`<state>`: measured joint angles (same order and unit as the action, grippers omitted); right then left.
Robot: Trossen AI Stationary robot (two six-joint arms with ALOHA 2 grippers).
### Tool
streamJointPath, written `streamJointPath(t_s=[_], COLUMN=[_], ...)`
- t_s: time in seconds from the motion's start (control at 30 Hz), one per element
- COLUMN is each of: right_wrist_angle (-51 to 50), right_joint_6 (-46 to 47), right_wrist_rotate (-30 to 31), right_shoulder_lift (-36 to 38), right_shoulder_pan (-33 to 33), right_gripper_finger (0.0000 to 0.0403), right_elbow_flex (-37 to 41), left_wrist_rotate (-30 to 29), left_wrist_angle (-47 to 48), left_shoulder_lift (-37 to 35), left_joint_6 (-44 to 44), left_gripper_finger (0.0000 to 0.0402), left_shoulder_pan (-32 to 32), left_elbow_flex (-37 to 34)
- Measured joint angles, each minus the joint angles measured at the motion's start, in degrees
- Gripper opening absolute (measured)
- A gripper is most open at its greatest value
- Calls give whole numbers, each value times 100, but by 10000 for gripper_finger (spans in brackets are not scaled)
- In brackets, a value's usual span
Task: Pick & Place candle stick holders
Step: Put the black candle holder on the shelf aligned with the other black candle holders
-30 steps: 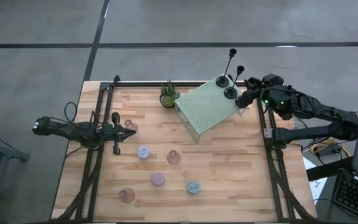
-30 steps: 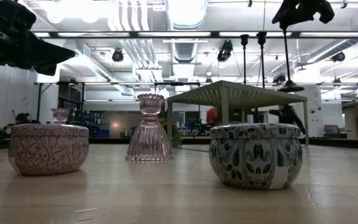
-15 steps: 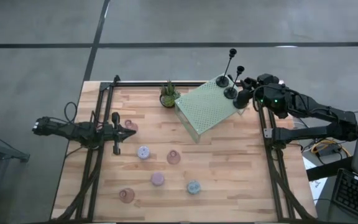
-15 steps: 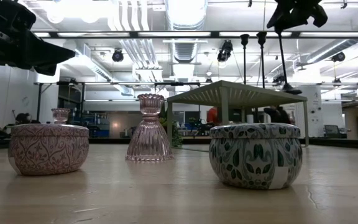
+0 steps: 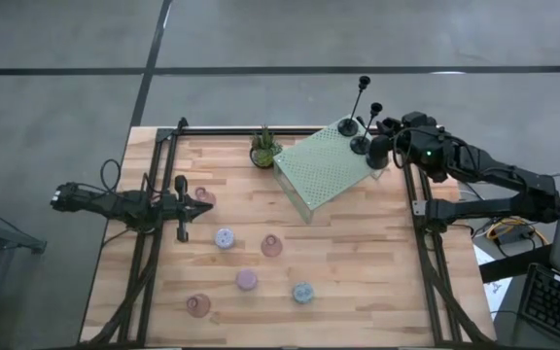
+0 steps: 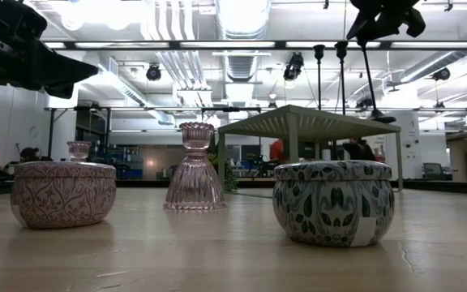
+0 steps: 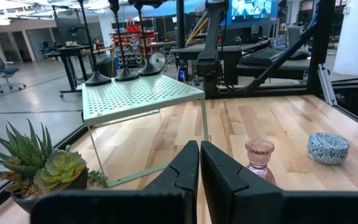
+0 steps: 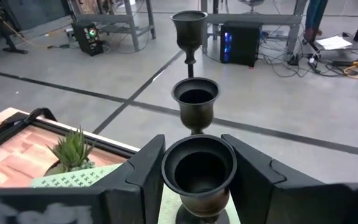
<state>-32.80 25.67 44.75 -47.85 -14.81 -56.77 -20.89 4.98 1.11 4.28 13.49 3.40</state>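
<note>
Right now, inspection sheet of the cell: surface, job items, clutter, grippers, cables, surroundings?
surface: wooden table, bare between items.
job's things: three black holders on the green platform; three pink glass cups and three round tins on the wood.
clutter: potted plant beside the platform.
grippers: right gripper part open, holding the nearest black holder; left gripper shut, empty, at the table's left side.
cables: bundle off the right edge.
surroundings: concrete floor; desks and racks beyond.

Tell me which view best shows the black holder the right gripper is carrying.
Right wrist view: the held black holder sits between the right gripper fingers. High view shows it partly hidden; low view shows the stem; left wrist view shows its base.
</note>
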Motion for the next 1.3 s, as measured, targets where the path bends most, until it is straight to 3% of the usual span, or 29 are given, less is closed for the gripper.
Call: streamJointPath(t_s=[1.3], right_wrist_angle=[561], right_joint_6=[-366], right_wrist_rotate=[-131], right_shoulder_lift=[-324], right_shoulder_pan=[-153], right_gripper_finger=[147], right_elbow_flex=[22], left_wrist_rotate=[-2], left_wrist_angle=[-1], left_shoulder_lift=[-1], left_joint_6=[1], left_gripper_finger=[21], left_shoulder_pan=[-1], left_elbow_flex=[1])
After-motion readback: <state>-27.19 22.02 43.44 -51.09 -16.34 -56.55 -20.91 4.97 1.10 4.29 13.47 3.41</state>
